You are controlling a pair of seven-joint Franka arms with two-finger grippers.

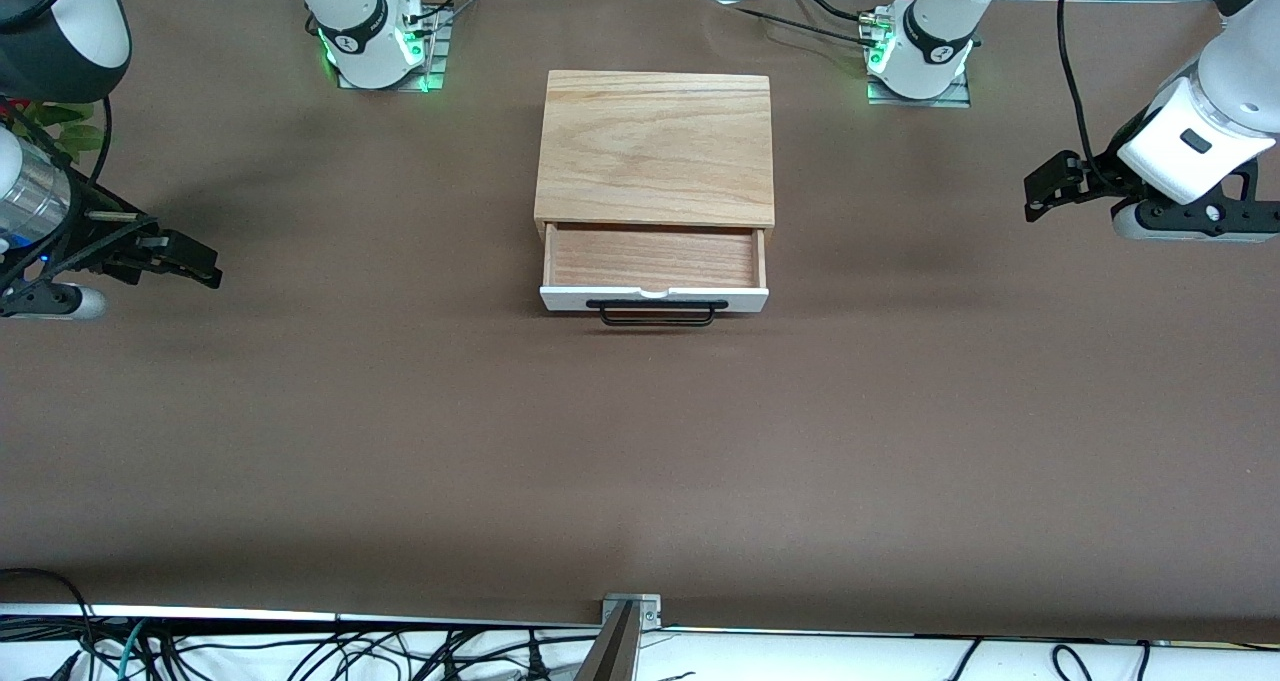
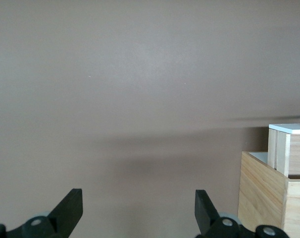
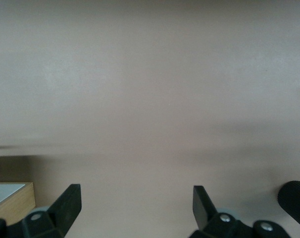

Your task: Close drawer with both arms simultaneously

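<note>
A brown mat covers the table (image 1: 400, 441), and at its middle, between the two arm bases, sits a light-oak box (image 1: 656, 148) with its drawer (image 1: 655, 258) pulled out toward the front camera, the white front panel and black bar handle (image 1: 657, 313) facing that camera and the wooden floor of the drawer bare. The left gripper (image 1: 1045, 189) hangs over the mat at the left arm's end of the table, well apart from the box, its fingers (image 2: 71, 208) spread wide. The right gripper (image 1: 190, 259) hangs over the right arm's end with its fingers (image 3: 68, 203) likewise apart, and the pale wooden corner at the edge of its wrist view is probably the box.
</note>
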